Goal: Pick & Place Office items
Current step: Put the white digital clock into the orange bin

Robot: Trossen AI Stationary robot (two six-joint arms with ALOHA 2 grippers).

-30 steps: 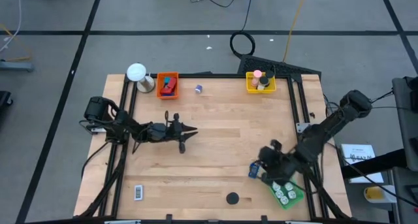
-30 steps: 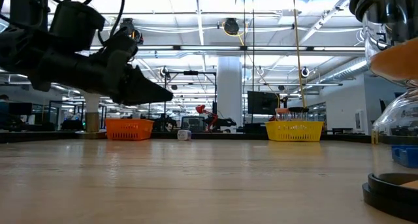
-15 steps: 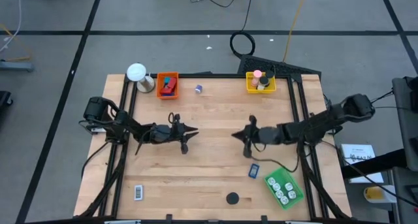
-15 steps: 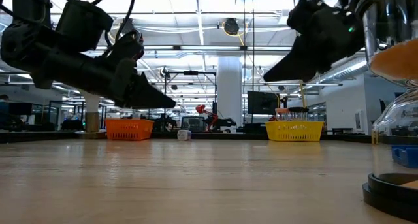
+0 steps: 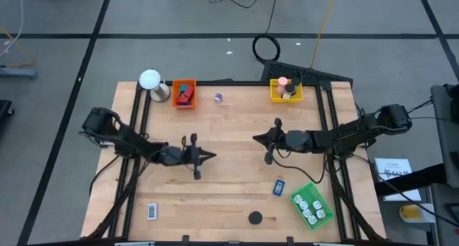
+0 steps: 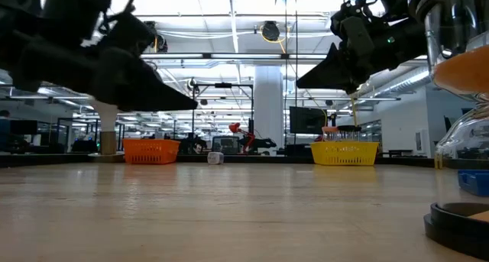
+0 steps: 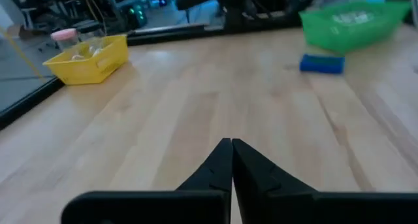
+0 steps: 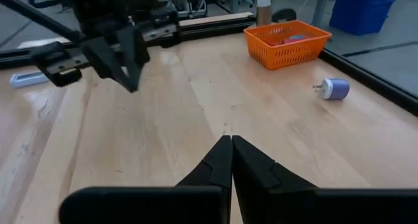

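Observation:
Both grippers hover shut above the table's middle, facing each other and holding nothing: my left gripper (image 5: 212,157) (image 7: 231,143) left of centre, my right gripper (image 5: 256,138) (image 8: 230,140) right of centre. On the wood lie a blue rectangle (image 5: 278,187) (image 7: 322,64) next to the green tray (image 5: 311,206), a black disc (image 5: 255,218) near the front edge, a black-and-white rectangle (image 5: 152,211) at the near left, and a purple-and-white plug (image 5: 218,97) (image 8: 333,89) at the back.
An orange tray (image 5: 184,94) and a yellow tray (image 5: 285,90), both holding items, stand along the far edge. A white ball-topped object (image 5: 150,81) stands at the far left corner. Black rails run along the table's left and right sides. Bare wood lies between the grippers.
My right gripper has swung from beside the green tray at the near right up to the table's middle and has turned from pointing down to nearly level. The blue rectangle stays on the wood by the green tray. My left gripper has shifted a little toward the near edge.

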